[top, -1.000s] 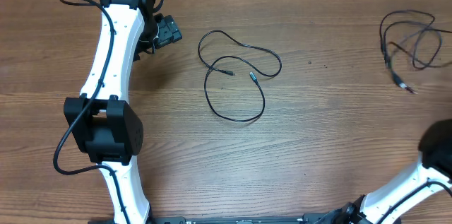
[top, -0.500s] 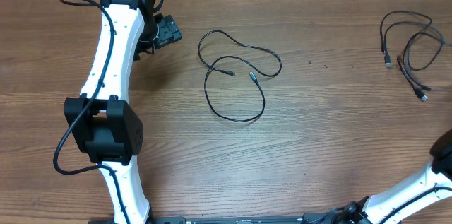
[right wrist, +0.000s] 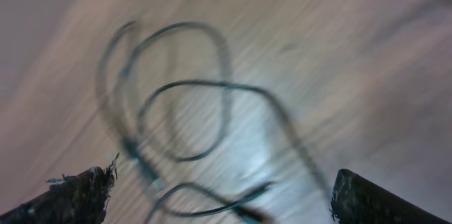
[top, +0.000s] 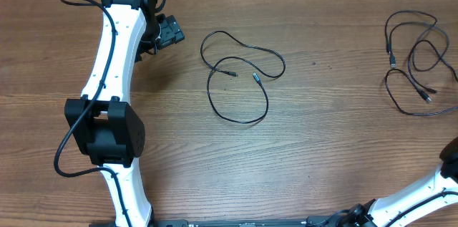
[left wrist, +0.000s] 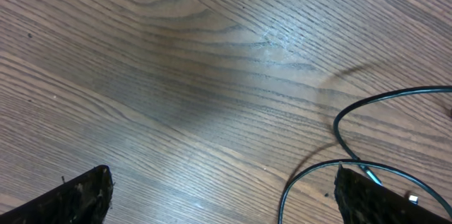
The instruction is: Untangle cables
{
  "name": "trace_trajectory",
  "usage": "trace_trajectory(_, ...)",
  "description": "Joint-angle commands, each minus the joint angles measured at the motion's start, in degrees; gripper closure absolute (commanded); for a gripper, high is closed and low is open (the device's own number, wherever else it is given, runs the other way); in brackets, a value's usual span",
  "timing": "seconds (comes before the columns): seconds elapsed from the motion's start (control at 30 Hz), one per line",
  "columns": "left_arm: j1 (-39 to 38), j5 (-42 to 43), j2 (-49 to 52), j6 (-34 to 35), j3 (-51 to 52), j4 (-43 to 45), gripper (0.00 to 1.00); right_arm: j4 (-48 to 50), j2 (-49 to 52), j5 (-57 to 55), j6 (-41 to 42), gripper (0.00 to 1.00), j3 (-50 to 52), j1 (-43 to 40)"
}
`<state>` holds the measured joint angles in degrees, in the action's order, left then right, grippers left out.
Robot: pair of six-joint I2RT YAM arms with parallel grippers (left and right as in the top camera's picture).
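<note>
At the near edge of the bench the two white arms rise from their bases. The left arm reaches far up the left side, while the right arm shows only in the near right corner of the overhead view. Between them lies a broad stretch of bare wood, open from the near edge to the middle of the bench.

In the middle, one black cable lies flat in two loose loops. Its two small plug ends sit close together near its centre, and there is bare wood on every side of it. The left end effector hangs just left of that cable's far loop, toward the far left of the bench. Its wrist view shows the fingers spread wide, released and holding nothing, with a curve of the cable running in beside the right-hand finger.

At the far right a bunch of cables sprawls in several overlapping loops, well apart from the middle cable. Its outer loops run off the right edge of the overhead view. The right end effector is outside the overhead view. Its own blurred wrist view shows it above those loops, fingers wide apart, released, with nothing between them.
</note>
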<state>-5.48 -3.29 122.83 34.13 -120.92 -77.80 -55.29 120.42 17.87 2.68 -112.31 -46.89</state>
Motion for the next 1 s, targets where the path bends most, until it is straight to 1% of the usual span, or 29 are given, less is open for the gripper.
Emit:
trace_trajectory(0.0,0.17,-0.72,-0.04,-0.92,-1.11,0.07,0.00,-0.79,-0.72,12.41,-5.90,0.00,0.39,2.43)
trace_trajectory(0.13,0.17,-0.72,-0.04,-0.92,-1.11,0.07,0.00,-3.78,-0.72,13.25,-10.91,0.00,0.39,6.69)
trace_trajectory(0.3,0.17,-0.72,-0.04,-0.92,-1.11,0.07,0.00,-6.32,-0.72,13.77,-18.95,0.00,0.39,15.21)
trace_trajectory(0.5,0.17,-0.72,-0.04,-0.92,-1.11,0.07,0.00,-6.54,-0.70,13.77,-20.39,0.00,0.72,26.51)
trace_trajectory(0.53,0.17,-0.72,-0.04,-0.92,-1.11,0.07,0.00,-6.58,-0.70,13.75,-22.97,0.00,1.18,29.92)
trace_trajectory(0.7,0.17,-0.72,-0.04,-0.92,-1.11,0.07,0.00,-6.51,-0.70,13.51,-33.55,0.00,3.63,39.56)
trace_trajectory(0.97,0.15,-0.72,-0.04,-0.92,-1.11,0.07,0.00,-5.79,-0.70,10.69,-47.63,0.00,10.86,49.72)
